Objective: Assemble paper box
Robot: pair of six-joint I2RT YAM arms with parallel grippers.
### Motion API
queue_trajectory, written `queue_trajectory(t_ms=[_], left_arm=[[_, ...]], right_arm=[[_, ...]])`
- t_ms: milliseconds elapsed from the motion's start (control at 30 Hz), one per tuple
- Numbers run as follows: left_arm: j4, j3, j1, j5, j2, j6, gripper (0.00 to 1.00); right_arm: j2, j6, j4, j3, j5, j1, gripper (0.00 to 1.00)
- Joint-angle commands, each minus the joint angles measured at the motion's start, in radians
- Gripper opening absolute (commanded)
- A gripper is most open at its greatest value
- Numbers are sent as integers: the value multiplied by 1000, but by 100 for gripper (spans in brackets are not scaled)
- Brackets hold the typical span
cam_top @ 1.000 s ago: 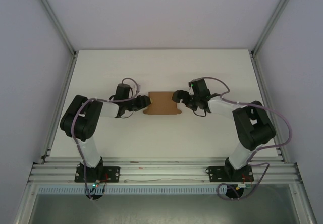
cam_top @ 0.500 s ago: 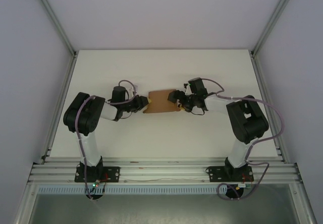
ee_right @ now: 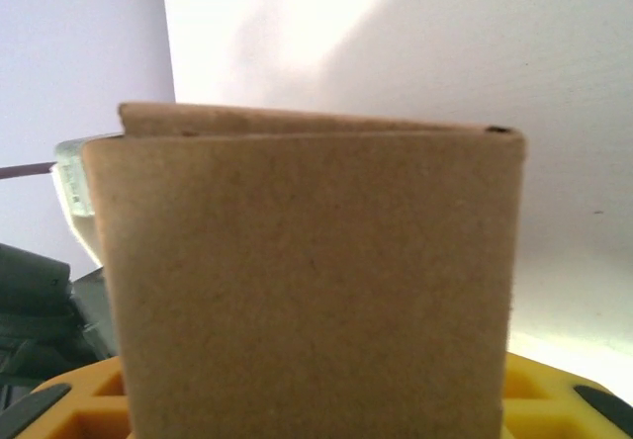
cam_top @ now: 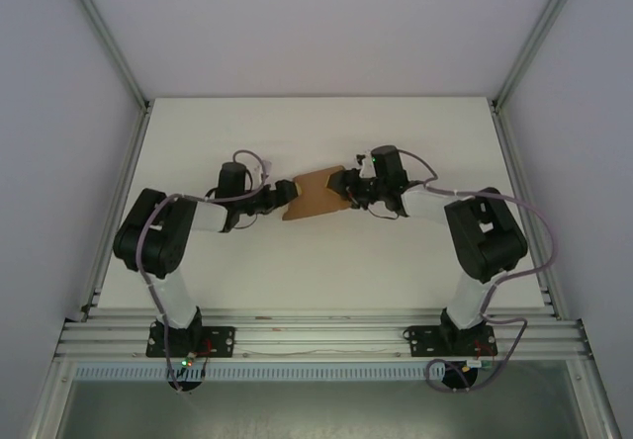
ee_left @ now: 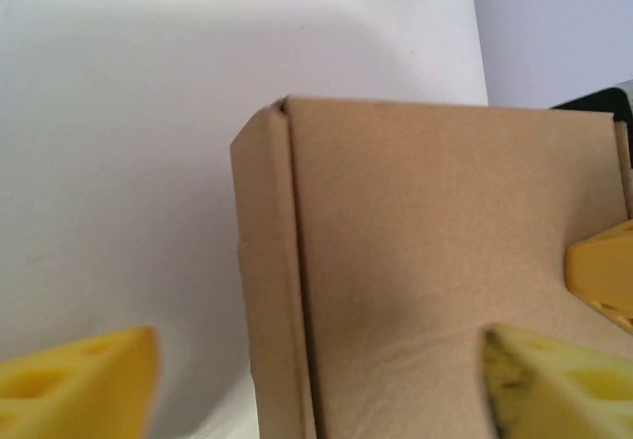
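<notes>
Top view, change noted against a second ago: the thin brown kraft cardboard paper box (cam_top: 318, 194) then lay square across mid-table between the two arms; it now sits skewed, with its right end swung toward the far side of the white table (cam_top: 316, 132) and its left end nearer. The right gripper (cam_top: 348, 190) has pushed in leftward against the right end. The left gripper (cam_top: 287, 194), narrow on the left edge a moment ago, has sprung open. Left wrist view confirms this: the jaws are released, with the yellow fingertips (ee_left: 84, 380) spread to the two lower corners of the frame. A creased panel of the paper box (ee_left: 425, 241) runs between them. One tip overlaps the cardboard at lower right and the other stands clear over the table. Right wrist view: the paper box (ee_right: 307, 281) presents a flat face with a second layer showing along its top edge, and it stands open in depth, not folded flat. The yellow fingers (ee_right: 569, 395) show to either side at the bottom, with their tips covered by the cardboard. Whether these jaws are clamped on the panel or merely flanking it cannot be told. Judgement: the left side has let go, probably to take a new hold, leaving the piece to the right arm. The box is already erected, with its side panels up but no tab tucked.
</notes>
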Motion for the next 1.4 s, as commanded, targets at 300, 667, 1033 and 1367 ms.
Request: queue_trajectory(t_ms=[300,667,1033,1367], left_arm=[[-517,90,-231,-217,-459,1002,100],[-726,165,-374,-429,-411,1315,100],[-567,201,-381,-610,-292,1294,100],[-572,218,-381,-499,-280,1338,96]], right_arm=[[-209,425,-366,12,-67,-97,49],[-263,568,-413,20,-227,-115,50],[-274,512,-504,7,-288,-113,39],[-316,609,-409,-6,-320,-112,35]])
